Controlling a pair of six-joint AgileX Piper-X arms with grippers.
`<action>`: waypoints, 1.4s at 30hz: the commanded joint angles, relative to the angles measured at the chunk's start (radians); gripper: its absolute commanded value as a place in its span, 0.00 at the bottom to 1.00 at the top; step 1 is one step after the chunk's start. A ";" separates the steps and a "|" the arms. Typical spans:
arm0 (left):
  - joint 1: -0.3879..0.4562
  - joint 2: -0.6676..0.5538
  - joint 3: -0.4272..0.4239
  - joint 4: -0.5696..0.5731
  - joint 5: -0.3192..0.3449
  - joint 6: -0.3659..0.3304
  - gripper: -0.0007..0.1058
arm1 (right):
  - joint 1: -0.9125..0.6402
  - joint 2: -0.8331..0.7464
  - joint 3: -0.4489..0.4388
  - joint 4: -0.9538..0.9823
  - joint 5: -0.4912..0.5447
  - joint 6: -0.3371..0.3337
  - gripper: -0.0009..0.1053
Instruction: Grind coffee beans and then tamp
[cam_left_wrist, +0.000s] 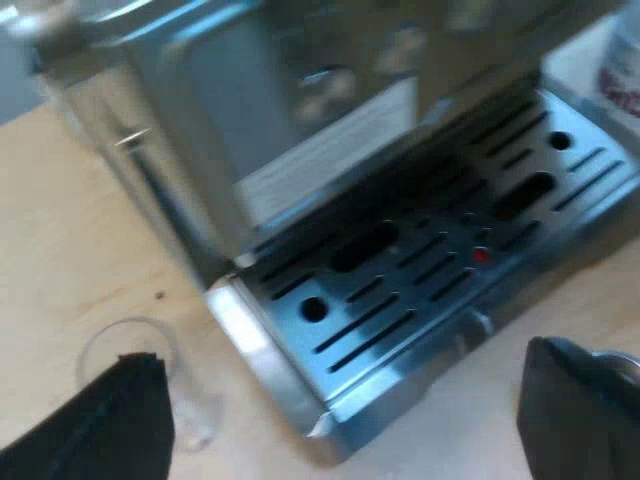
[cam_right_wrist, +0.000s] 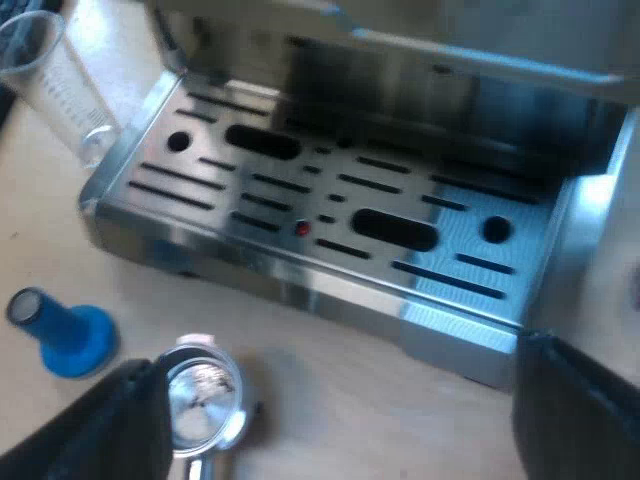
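The espresso machine's steel drip tray (cam_left_wrist: 420, 270) (cam_right_wrist: 330, 230) lies ahead of both grippers. My left gripper (cam_left_wrist: 340, 440) hangs open above the wooden table, and the clear measuring glass (cam_left_wrist: 140, 370) stands by one of its fingers (cam_left_wrist: 110, 420). My right gripper (cam_right_wrist: 345, 440) is open too, with nothing between its fingers. The metal holder (cam_right_wrist: 205, 395) lies loose on the table beside one right finger (cam_right_wrist: 110, 430), basket facing up, its handle partly in view. Close to it the blue tamper (cam_right_wrist: 65, 335) stands upright. The measuring glass (cam_right_wrist: 55, 85) stands by the tray's left end.
The machine's body (cam_left_wrist: 250, 110) rises behind the tray. A white container with red print (cam_left_wrist: 625, 60) stands past the tray's far end. Bare wooden table (cam_right_wrist: 350, 380) stretches in front of the tray.
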 joint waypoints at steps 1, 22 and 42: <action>0.052 -0.017 -0.006 0.000 0.036 -0.017 0.68 | -0.066 -0.038 -0.011 0.020 -0.020 -0.027 0.68; 0.187 -0.244 -0.006 0.139 -0.015 -0.017 0.68 | -0.708 -0.170 -0.011 0.151 -0.322 -0.253 0.68; 0.187 -0.557 -0.006 0.222 -0.057 -0.087 0.68 | -0.743 -0.510 -0.009 0.214 -0.337 -0.283 0.68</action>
